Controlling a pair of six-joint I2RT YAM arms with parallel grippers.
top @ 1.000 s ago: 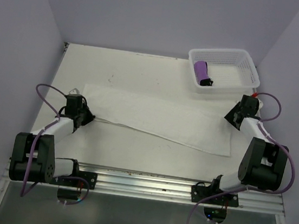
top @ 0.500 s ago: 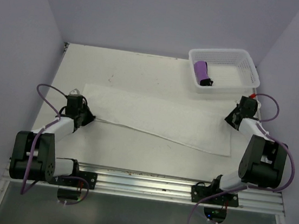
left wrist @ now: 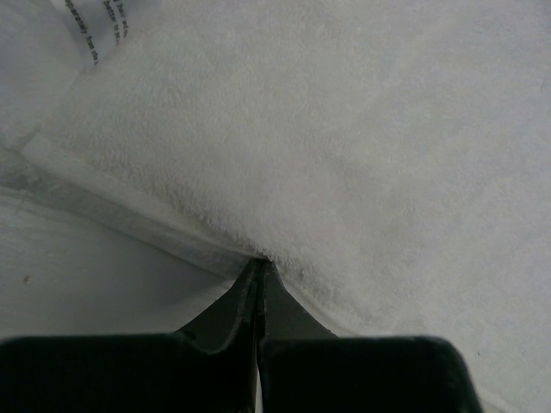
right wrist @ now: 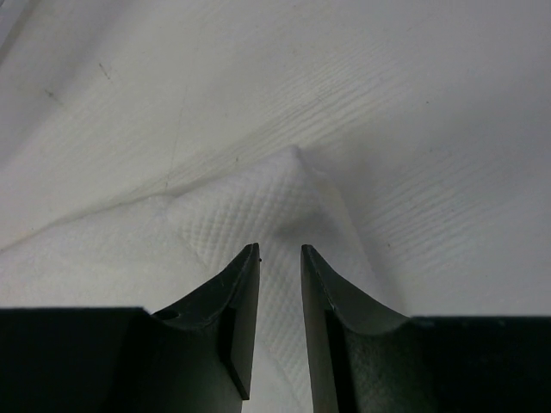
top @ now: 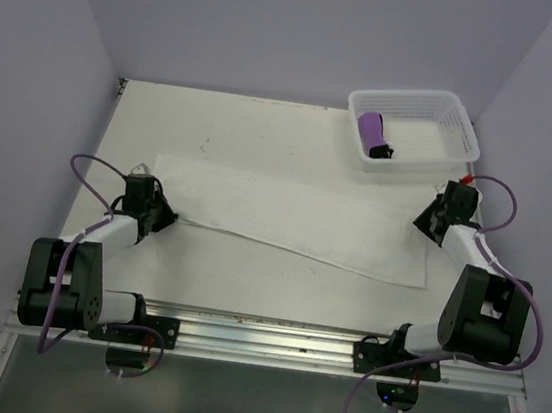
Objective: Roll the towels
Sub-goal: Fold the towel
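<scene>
The large white towel (top: 285, 213) lies spread flat across the table. My left gripper (top: 166, 218) is shut on its near left edge, and the cloth puckers at the closed tips (left wrist: 258, 262). My right gripper (top: 423, 223) sits low over the towel's far right corner (right wrist: 258, 202). It is open by a narrow gap (right wrist: 280, 249), with the waffle-textured cloth showing between the fingers. The small purple towel (top: 371, 131) lies rolled in the basket.
The white perforated basket (top: 467, 129) stands at the back right, just beyond the right wrist. A printed care label (left wrist: 103, 30) sticks out at the towel's left end. Purple walls close in the table on three sides.
The right wrist has shifted slightly away from the basket, staying over the towel's corner. The left arm and the towels have not moved.
</scene>
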